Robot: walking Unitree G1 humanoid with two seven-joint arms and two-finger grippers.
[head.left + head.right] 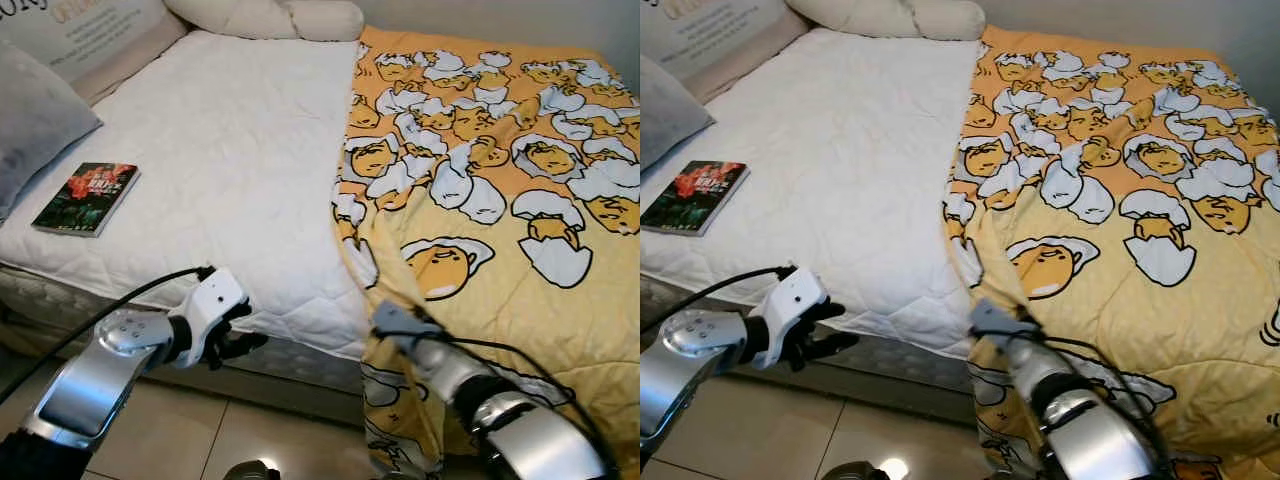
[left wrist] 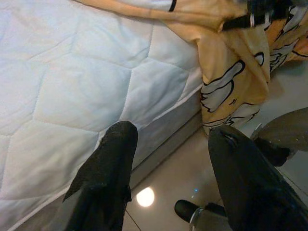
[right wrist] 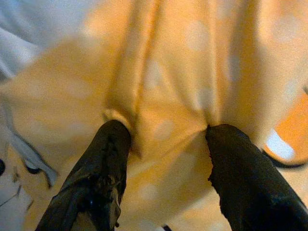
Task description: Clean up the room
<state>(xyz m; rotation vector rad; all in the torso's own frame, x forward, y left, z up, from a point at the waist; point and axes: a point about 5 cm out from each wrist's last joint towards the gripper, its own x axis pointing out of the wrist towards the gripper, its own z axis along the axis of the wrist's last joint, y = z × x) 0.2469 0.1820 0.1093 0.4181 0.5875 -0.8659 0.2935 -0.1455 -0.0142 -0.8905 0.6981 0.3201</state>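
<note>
Two grippers at work over one bed.

Item 1: bed, white quilted mattress cover bare on its left half, near edge toward the robot.

Item 2: yellow blanket, printed with egg-character figures, spread over the right half of the bed; its left border runs from far to near along the middle, and its near left corner hangs bunched over the bed's near edge toward the floor.

Item 3: right gripper, at that hanging corner of the blanket. Jaws apart in the right wrist view, both fingertips pressed into gathered yellow cloth, a fold bunched between them; whether the cloth is pinched cannot be told.

Item 4: left gripper, just off the near edge of the bed, left of the blanket corner, above the tiled floor. Jaws apart, nothing between them.

Item 5: book, dark cover with red, flat on the mattress at the left, near edge.

Item 6: grey pillow, far left, just beyond the book.

Item 7: cream pillow, at the far end of the bed.
</note>
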